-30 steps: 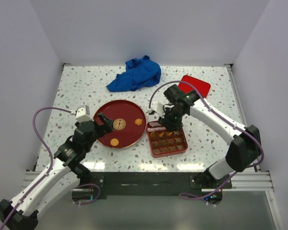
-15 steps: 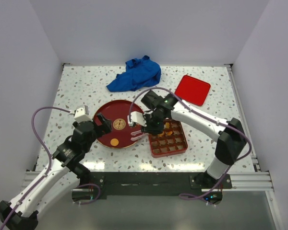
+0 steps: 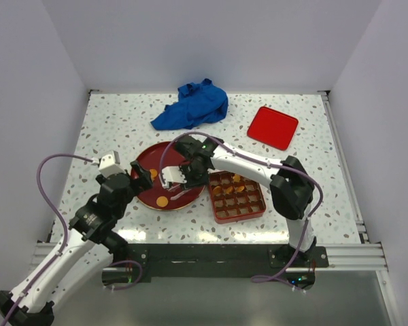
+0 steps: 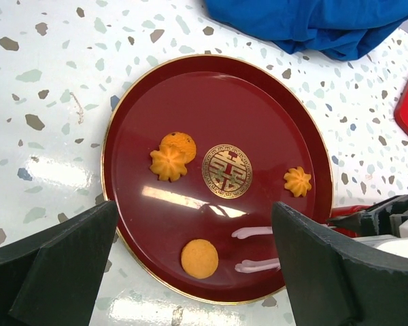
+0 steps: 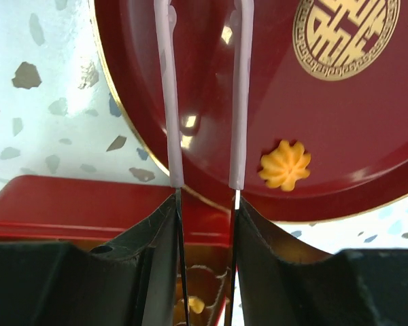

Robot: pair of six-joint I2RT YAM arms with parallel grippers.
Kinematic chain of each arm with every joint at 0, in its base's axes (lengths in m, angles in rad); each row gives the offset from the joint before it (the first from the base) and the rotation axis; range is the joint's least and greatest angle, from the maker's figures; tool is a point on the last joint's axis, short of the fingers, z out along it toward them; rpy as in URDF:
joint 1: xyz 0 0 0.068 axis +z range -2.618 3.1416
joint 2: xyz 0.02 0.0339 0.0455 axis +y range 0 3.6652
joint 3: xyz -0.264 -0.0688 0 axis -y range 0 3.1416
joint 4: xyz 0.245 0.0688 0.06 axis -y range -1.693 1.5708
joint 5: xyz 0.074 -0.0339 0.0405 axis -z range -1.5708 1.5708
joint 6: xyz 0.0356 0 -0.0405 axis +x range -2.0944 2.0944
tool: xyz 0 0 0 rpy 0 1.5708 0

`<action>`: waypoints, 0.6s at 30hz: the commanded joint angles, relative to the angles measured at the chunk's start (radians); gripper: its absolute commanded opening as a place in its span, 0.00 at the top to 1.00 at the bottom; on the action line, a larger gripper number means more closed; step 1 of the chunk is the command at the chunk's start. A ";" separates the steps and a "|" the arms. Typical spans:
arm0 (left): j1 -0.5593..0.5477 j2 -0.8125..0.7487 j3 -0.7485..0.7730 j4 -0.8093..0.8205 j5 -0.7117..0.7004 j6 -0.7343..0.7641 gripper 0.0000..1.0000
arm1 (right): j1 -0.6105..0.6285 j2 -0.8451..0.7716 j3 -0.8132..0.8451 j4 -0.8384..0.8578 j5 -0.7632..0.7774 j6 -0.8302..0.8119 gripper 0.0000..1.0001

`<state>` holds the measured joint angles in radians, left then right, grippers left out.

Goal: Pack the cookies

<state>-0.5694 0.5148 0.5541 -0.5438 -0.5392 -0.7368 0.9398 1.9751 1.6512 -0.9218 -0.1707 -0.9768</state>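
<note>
Black, spread wide and empty, the left gripper [image 3: 139, 175] hangs nearest, apparently waiting. Four cookies [image 4: 168, 163] lie on the plate [image 4: 258, 102]; the right gripper [image 4: 236, 250], pale fingers [image 5: 168, 102] slightly parted and empty, reaches in beside the round one, probably to carry it to the compartmented box [image 3: 238, 219].
</note>
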 commanded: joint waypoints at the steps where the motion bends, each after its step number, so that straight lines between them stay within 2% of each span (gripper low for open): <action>1: 0.006 -0.015 0.043 -0.021 -0.053 0.001 0.00 | 0.020 0.021 0.074 0.032 0.022 -0.066 0.63; 18: 0.006 -0.052 0.023 -0.038 -0.067 -0.016 0.00 | 0.070 0.093 0.111 0.032 0.016 -0.046 0.59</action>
<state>-0.5694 0.4698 0.5541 -0.5941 -0.5770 -0.7414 0.9970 2.0701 1.7172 -0.9039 -0.1478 -1.0218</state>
